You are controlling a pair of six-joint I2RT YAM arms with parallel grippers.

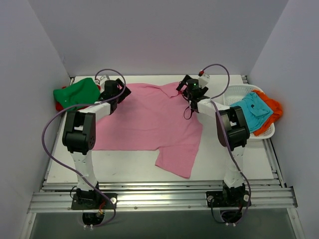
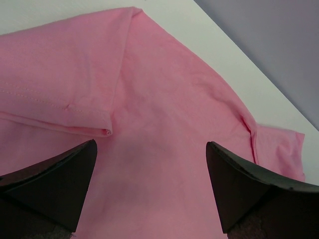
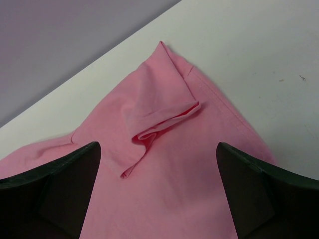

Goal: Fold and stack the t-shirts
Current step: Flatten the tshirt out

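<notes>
A large pink t-shirt (image 1: 149, 124) lies spread over the middle of the table, one sleeve pointing to the near right. My left gripper (image 1: 119, 91) hovers open above its far left part, nothing between the fingers; the left wrist view shows a folded bottom hem (image 2: 65, 107) just ahead. My right gripper (image 1: 192, 89) stands open over the far right part, where a folded-over sleeve lies in front of it. A green t-shirt (image 1: 77, 92) sits folded at far left on a red one (image 1: 59, 106). Teal (image 1: 254, 112) and orange (image 1: 271, 107) t-shirts lie in the basket.
The white mesh basket (image 1: 234, 93) stands at the right edge of the table. Grey walls close in the back and both sides. Bare white table (image 1: 124, 167) shows in front of the pink shirt and beyond it (image 3: 249, 50).
</notes>
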